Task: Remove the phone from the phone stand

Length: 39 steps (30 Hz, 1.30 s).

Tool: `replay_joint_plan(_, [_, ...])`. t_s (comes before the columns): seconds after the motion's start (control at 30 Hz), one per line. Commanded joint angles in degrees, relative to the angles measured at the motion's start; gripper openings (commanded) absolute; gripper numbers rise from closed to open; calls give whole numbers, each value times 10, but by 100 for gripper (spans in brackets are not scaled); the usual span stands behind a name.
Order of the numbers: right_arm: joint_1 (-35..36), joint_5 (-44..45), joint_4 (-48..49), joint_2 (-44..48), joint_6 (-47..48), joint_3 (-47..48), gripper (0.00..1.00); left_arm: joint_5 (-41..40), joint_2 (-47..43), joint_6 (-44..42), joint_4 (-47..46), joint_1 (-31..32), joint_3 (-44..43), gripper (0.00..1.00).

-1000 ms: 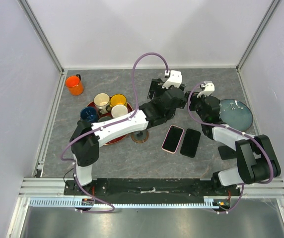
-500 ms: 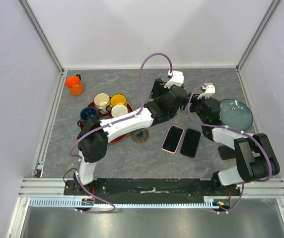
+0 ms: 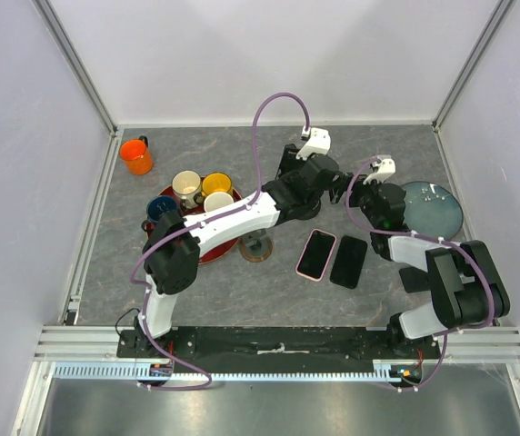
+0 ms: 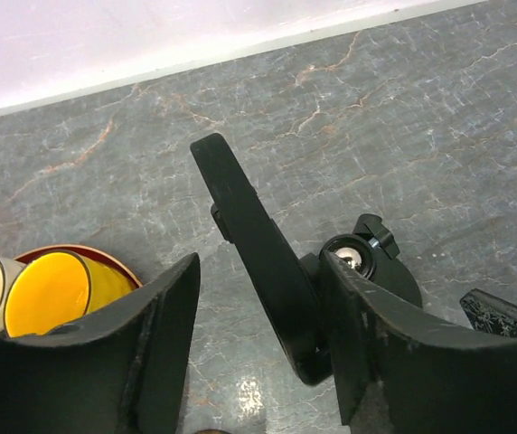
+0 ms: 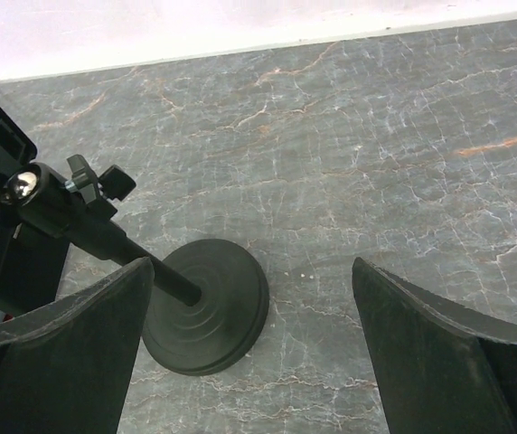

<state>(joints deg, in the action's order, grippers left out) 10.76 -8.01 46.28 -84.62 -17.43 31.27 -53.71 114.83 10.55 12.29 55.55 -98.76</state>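
Note:
The black phone stand (image 3: pixel 285 163) stands at the back middle of the table. In the left wrist view its tilted cradle plate (image 4: pixel 257 262) carries no phone and sits between my open fingers, with the ball joint (image 4: pixel 349 260) against the right finger (image 4: pixel 367 344). My left gripper (image 4: pixel 263 303) (image 3: pixel 294 177) is open around the cradle. My right gripper (image 5: pixel 251 271) (image 3: pixel 357 189) is open and empty, beside the stand's round base (image 5: pixel 206 307). A pink-cased phone (image 3: pixel 316 254) and a black phone (image 3: pixel 348 262) lie flat side by side on the table in front.
A red tray (image 3: pixel 213 252) holds several mugs at the left, and a yellow mug (image 4: pixel 55 291) shows by my left finger. An orange mug (image 3: pixel 135 155) stands at the back left. A blue-grey plate (image 3: pixel 435 207) lies at the right. A small brown round object (image 3: pixel 258 248) sits by the tray.
My left arm has stretched a little farther back, with its gripper staying at the stand. My right gripper has stayed almost in place. The two phones have not moved.

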Motion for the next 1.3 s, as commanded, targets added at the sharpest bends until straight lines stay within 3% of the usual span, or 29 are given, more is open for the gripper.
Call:
replay_joint_plan(0.0, [-1,-32,74,-12,0,-13,98,17,0,37,5,-4,-21,57])
replay_joint_plan(0.13, [0,-100,155,-40,15,-21,98,45,-17,44,12,-3,-16,40])
replay_joint_plan(0.27, [0,-167,197,-80,1,-21,98,66,-38,54,17,-3,-5,16])
replay_joint_plan(0.4, [0,-196,259,-106,-16,-26,94,84,-50,64,27,-3,-3,2])
replay_joint_plan(0.7, [46,-189,317,-156,-38,-23,84,106,-66,89,43,-3,7,2])
replay_joint_plan(1.0, [126,-80,354,-204,-18,-29,81,121,-92,102,55,-2,30,2])
replay_joint_plan(1.27, [130,-71,347,-223,-28,-14,74,142,-116,126,66,0,59,2])
